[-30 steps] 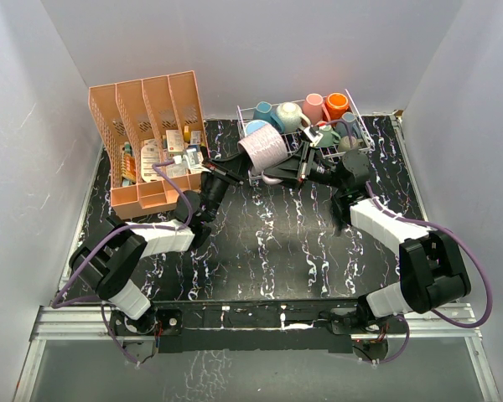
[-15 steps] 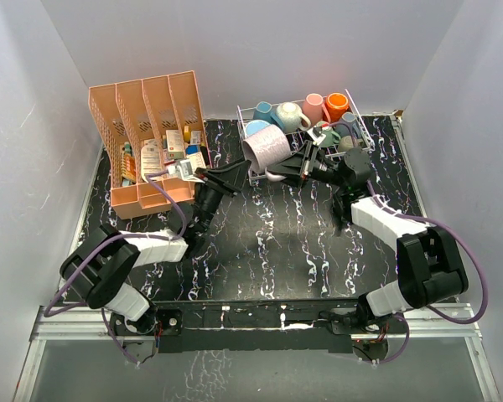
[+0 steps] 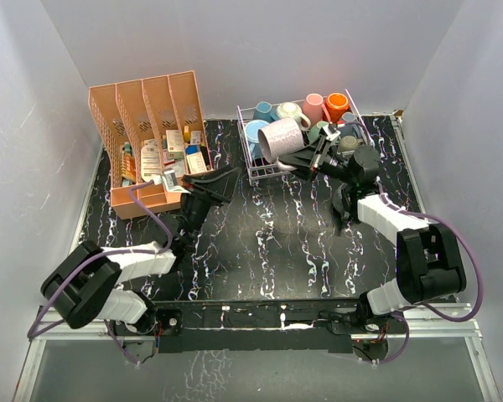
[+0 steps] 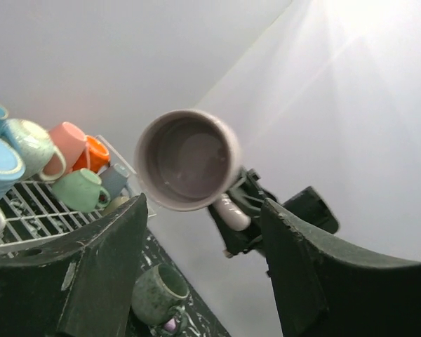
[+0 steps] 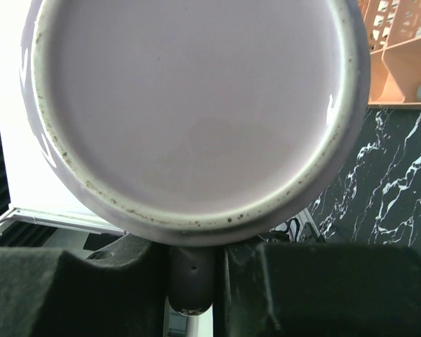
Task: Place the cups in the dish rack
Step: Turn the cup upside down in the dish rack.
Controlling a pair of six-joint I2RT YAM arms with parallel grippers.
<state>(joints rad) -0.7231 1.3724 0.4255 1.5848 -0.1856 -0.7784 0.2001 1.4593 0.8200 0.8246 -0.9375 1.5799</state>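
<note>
grips the lilac mug point(image 3: 281, 138) by its handle with the right tool point(image 3: 300, 159), clenched on it from both sides. holds it in the air, tipped on its side, over the front left part of the dish rack point(image 3: 365, 127), with the mouth turned toward the left arm and the base toward the right wrist. from the right wrist, shows little but the pale round base point(image 5: 196, 105), with the handle point(image 5: 191, 281) pinched between the dark fingers point(image 5: 70, 295) at the bottom edge. from the left wrist, looks straight into the mug's hollow inside, bare of anything.

hangs the left tool point(image 3: 222, 178) released and holding nothing above the black marbled counter point(image 3: 277, 243), near the rack's front left corner and near the salmon organizer point(image 3: 147, 117), apart from the mug. spreads its two fingers wide at the bottom of its own view.

already sitting in the rack: light blue cup point(image 3: 255, 130), teal cup point(image 3: 262, 109), cream cup point(image 3: 287, 111), pink cup point(image 3: 313, 106), orange cup point(image 3: 336, 105) and green cup point(image 3: 322, 131), crowded along the back and middle. at the rack's right front corner, an olive cup point(image 3: 350, 144); cannot tell whether inside the wire or just outside it.
</note>
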